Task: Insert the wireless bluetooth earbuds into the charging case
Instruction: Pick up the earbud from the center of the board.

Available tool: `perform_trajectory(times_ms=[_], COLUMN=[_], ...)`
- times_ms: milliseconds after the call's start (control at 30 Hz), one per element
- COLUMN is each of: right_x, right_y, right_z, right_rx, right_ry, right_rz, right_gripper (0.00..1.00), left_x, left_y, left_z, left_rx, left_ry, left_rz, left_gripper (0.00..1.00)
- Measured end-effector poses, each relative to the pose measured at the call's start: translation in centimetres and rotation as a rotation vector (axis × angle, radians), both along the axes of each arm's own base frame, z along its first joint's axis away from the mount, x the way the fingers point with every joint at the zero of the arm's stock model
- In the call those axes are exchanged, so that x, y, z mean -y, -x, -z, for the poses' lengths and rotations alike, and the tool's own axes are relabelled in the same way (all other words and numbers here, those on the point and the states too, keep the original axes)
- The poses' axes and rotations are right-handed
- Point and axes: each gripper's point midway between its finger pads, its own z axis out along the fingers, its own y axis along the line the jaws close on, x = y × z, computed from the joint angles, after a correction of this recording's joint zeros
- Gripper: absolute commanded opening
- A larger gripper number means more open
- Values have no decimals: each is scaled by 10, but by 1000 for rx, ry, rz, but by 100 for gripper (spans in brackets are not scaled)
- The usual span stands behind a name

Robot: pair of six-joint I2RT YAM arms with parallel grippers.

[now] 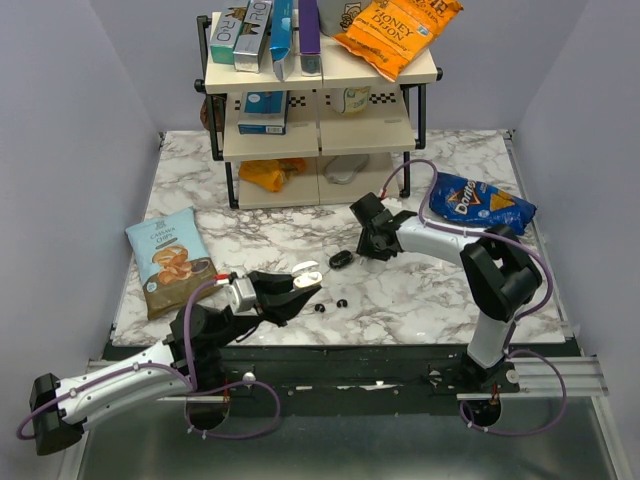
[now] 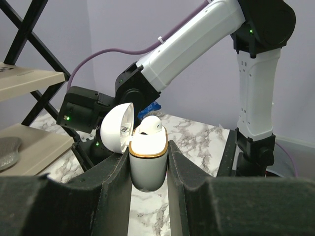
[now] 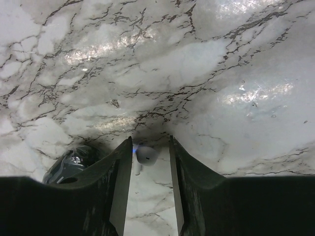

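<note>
Case first: your left tool (image 2: 148,152) is clamped hard on the white charging case (image 2: 147,169) and holds it upright between the fingers, above the surface (image 1: 420,290). The lid (image 2: 117,132) is flipped open to one side. One white earbud (image 2: 149,126) sits in its well, its head poking above the gold rim.

Just beyond that tool, two small dark bits (image 1: 320,307) lie close together on the marble.

Farther out, your right tool (image 3: 150,140) is down at the surface with its jaws partway open. It straddles the second earbud (image 3: 146,155), which is white and lies between the fingers near their tips. A gap shows beside the earbud, so you have nothing gripped there. A dark glossy lump (image 3: 74,160) sits just outside one finger.

Out at the edges, a chip bag (image 1: 170,260) lies flat on your left and a blue bag (image 1: 480,203) on your right. At the back stands the shelf rack (image 1: 370,130), with boxes and an orange bag (image 1: 398,32) on its top tier.
</note>
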Motion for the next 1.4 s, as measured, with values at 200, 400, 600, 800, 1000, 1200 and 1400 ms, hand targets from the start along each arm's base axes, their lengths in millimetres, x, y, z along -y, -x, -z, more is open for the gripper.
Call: perform_trajectory(times_ms=[200,400,600,800,1000,1200,1400], right_x=[-3,-5,-7,-6,-5,-5,-5], right_y=[3,11,16,16,16,16,16], right_z=[-1,-1,0,1,2,2,3], right_rx=[-3,-29,-54,-77,-97,-103,-103], right_ry=[-2,10,23,46,72,82,84], right_rz=[21,28,35,42,39,33,27], right_gripper=[51,52,50,47,38,28,26], left_x=[-1,-3,-5,-6,-8,-8,-7], left_y=[1,4,4,6,6,6,5], left_z=[-2,-6,-7,-9,-11,-10,-6], left_rx=[-5,-5,-7,-5,-6,-12,-19], left_ry=[13,29,36,43,52,48,34], left_rz=[-1,2,-4,-1,-6,-8,-10], left_gripper=[0,0,0,0,0,0,0])
